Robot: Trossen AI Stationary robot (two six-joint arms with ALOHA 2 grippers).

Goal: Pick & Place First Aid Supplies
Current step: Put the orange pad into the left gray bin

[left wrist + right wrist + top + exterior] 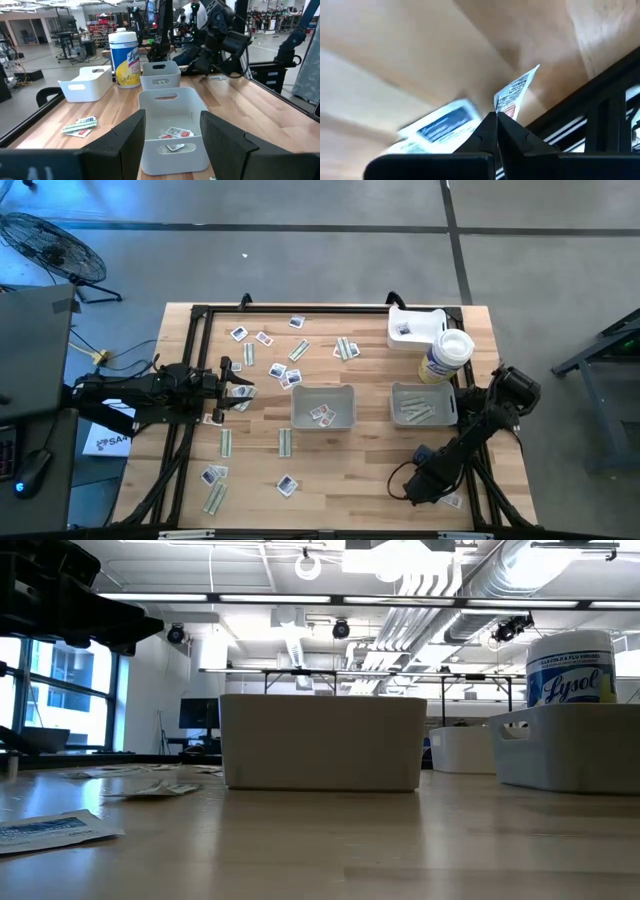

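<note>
My wooden table (370,455) carries everything here, and both of my dark arms reach in over it. Next in size are the three containers: a white tray (410,327) at the far right corner, a grey tray (323,407) near the middle, and a second grey tray (424,404) to its right; a white round-lidded bottle (447,355) lies between the white tray and the right grey one. My left gripper (238,383) hovers at the left side, pointing toward the middle grey tray, with its fingers (127,142) partly open and nothing between them; past them I see two small packets (176,134) lying in that tray's bottom. My right gripper (440,496) is down at the near right part of the table, just beside the frame rail, and its fingers (485,134) are pressed together on the lower edge of a small white packet with red and dark print (514,92), which stands tilted up from the tips. Another packet with blue print (442,125) lies flat on the wood just beside it. The rest of the first aid supplies (290,375) are scattered over the left and middle of the table, squarish white ones and long pale strips, with a few strips resting in the right grey tray.
</note>
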